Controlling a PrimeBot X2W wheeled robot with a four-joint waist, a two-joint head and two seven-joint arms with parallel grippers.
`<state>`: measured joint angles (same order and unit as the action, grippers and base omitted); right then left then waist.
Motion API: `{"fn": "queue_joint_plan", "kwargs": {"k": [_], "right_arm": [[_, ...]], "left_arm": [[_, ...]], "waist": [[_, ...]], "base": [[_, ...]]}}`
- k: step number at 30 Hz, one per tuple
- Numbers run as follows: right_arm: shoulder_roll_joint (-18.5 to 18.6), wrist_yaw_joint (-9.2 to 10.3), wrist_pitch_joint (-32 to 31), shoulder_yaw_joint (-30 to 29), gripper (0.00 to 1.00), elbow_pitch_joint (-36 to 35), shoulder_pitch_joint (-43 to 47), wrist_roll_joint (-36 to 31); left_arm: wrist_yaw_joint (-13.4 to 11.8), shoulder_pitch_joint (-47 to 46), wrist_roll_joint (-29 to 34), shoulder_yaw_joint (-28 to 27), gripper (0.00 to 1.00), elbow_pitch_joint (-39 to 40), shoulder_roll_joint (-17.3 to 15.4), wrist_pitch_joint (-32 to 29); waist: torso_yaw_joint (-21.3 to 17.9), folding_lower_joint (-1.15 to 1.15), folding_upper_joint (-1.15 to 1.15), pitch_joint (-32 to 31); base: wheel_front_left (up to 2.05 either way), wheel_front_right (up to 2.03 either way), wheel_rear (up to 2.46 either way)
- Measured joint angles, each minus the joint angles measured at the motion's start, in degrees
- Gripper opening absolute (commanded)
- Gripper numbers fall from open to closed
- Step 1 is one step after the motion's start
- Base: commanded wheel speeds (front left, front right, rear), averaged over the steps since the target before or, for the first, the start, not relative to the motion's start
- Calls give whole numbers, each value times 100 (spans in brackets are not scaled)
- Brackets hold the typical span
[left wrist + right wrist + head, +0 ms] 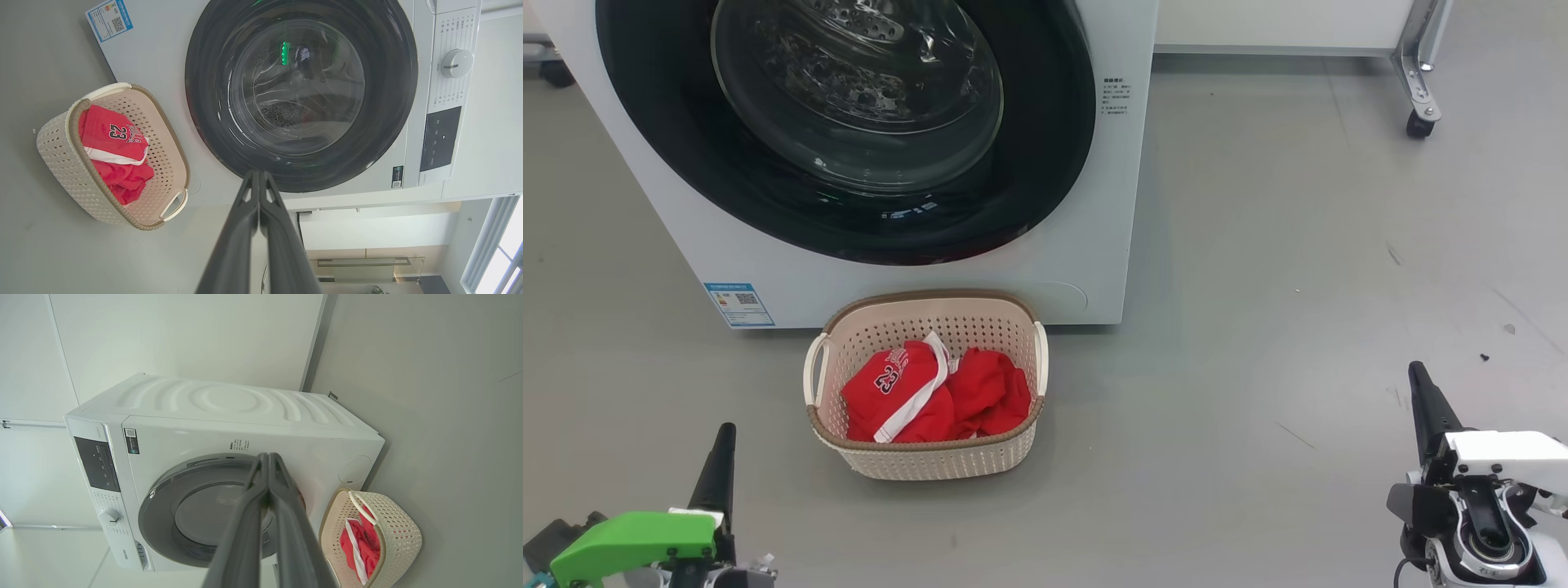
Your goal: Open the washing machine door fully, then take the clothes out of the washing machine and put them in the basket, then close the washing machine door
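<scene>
Both grippers sit low at the near edge of the head view. The left gripper [722, 445] is at the lower left and the right gripper [1423, 388] at the lower right. Each has its two dark fingers pressed together with nothing between them, and the wrist views show the same. They are well apart from everything else on the floor [1258, 327].

The basket [931, 462] stands on the floor close against the lower front edge of the washing machine [1107, 245], directly below the washing machine door [1054, 163]. The clothes [915, 392] lie bunched inside it below the rim, with the number 23 facing up. The door sits flush in the washer's front, and only bare perforated steel shows through the glass, with no red. By this layout all three steps look done.

The first risk is the latch. The door looks shut, but nothing here shows whether it has caught. If it was only pushed to, it could spring ajar.

The second risk is the basket's place under the door. If an arm reaches back to press the door, a forearm or finger could clip the rim. That could tip the light basket or drag a garment out onto the floor.
</scene>
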<state>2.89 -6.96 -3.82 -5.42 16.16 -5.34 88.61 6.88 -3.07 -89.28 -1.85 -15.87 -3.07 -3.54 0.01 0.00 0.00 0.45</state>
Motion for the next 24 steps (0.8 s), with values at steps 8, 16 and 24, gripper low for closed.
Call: {"fn": "queue_joint_plan", "kwargs": {"k": [8, 16, 24], "right_arm": [[2, 0, -102, -77, 0, -3, 2, 416], [2, 0, -102, -88, 0, -4, 2, 415], [2, 0, -116, -90, 0, -5, 2, 415]], "left_arm": [[0, -6, -349, -54, 0, 12, 0, -100], [0, -12, -349, -60, 0, 14, 0, -100], [0, -13, -349, -65, 0, 14, 0, -100]], "waist": [[-1, 0, 0, -29], [-1, 0, 0, -29], [-1, 0, 0, -29]], "base": [[0, 0, 0], [0, 0, 0], [0, 0, 0]]}}
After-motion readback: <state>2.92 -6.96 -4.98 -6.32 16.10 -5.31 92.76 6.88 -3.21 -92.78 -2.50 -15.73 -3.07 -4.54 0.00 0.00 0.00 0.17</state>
